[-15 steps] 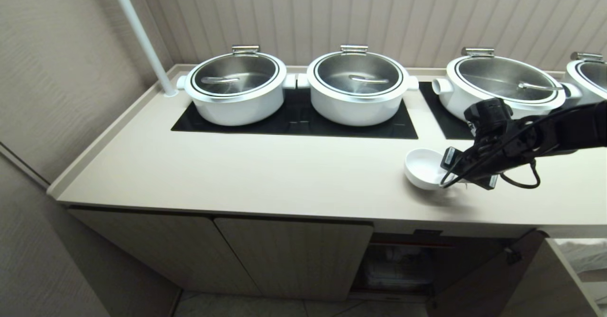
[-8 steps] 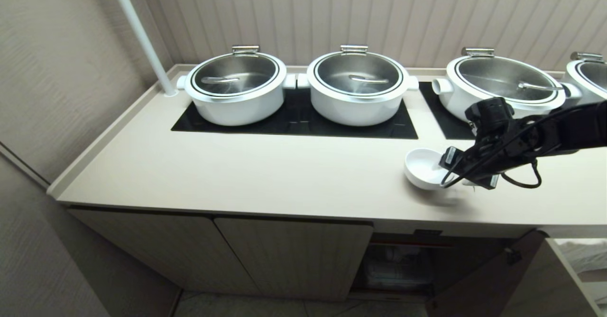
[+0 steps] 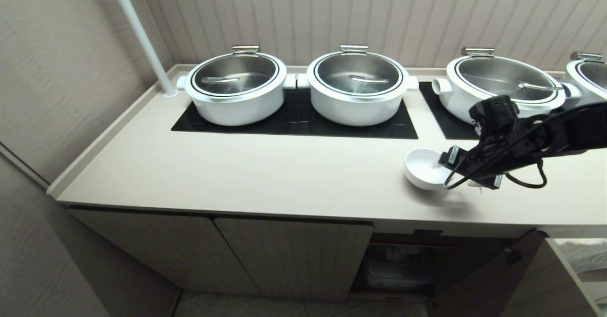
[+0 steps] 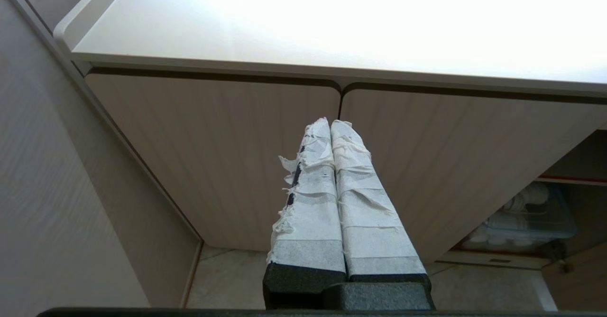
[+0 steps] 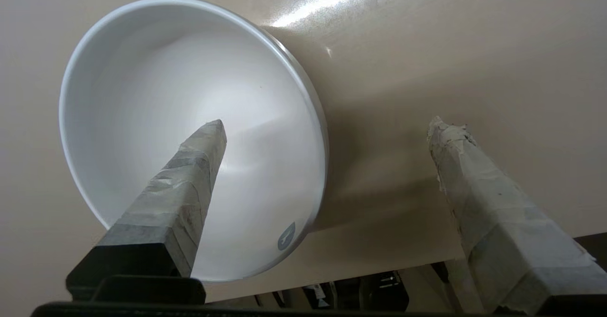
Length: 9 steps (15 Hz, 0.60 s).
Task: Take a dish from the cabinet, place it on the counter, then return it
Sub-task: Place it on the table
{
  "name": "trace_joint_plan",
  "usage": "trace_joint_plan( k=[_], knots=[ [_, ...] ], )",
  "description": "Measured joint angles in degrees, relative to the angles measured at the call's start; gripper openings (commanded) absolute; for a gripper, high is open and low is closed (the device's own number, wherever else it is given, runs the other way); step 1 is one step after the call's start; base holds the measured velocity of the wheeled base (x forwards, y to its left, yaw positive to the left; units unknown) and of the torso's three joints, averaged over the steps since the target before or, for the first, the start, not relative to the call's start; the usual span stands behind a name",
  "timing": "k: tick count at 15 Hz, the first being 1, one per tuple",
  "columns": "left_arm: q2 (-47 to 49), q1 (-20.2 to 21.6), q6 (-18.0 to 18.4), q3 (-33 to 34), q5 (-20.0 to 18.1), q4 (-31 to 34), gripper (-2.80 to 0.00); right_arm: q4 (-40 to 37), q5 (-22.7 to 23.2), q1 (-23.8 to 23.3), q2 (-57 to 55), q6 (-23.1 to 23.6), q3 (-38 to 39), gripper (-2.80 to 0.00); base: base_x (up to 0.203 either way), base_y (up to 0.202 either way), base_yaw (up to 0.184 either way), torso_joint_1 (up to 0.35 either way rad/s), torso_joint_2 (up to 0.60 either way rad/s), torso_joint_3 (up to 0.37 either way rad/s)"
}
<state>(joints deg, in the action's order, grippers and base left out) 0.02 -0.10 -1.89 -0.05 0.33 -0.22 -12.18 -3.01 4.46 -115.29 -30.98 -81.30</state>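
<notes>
White ceramic dish sat on counter, right of centre, near edge | right gripper spread, astride dish's right rim, one finger inside | dish lay left of it | left gripper pressed together, parked low by cabinet

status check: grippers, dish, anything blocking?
Right gripper jaws open, straddling the dish rim. Dish sits free on the counter. Left gripper shut, parked by the cabinet. Nothing blocking.
</notes>
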Motion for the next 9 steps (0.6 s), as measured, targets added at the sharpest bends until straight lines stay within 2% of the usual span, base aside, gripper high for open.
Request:
trace_joint_plan(
  k=[3,8,9],
  knots=[
    [0.0,0.0,0.0,0.0,0.0,0.0,-2.8,0.35,-1.68,0.0,0.99,2.8,0.36,0.0,0.0,0.0,0.0,0.0,0.0,0.0],
    [0.0,0.0,0.0,0.0,-0.02,0.0,-2.8,0.41,-1.94,-0.02,3.83,5.13,0.47,0.0,0.0,0.0,0.0,0.0,0.0,0.0],
    [0.0,0.0,-0.01,0.0,-0.03,-0.01,-2.8,0.48,-1.96,0.02,4.54,5.19,0.47,-2.8,0.0,0.0,0.0,0.0,0.0,0.0]
  ],
)
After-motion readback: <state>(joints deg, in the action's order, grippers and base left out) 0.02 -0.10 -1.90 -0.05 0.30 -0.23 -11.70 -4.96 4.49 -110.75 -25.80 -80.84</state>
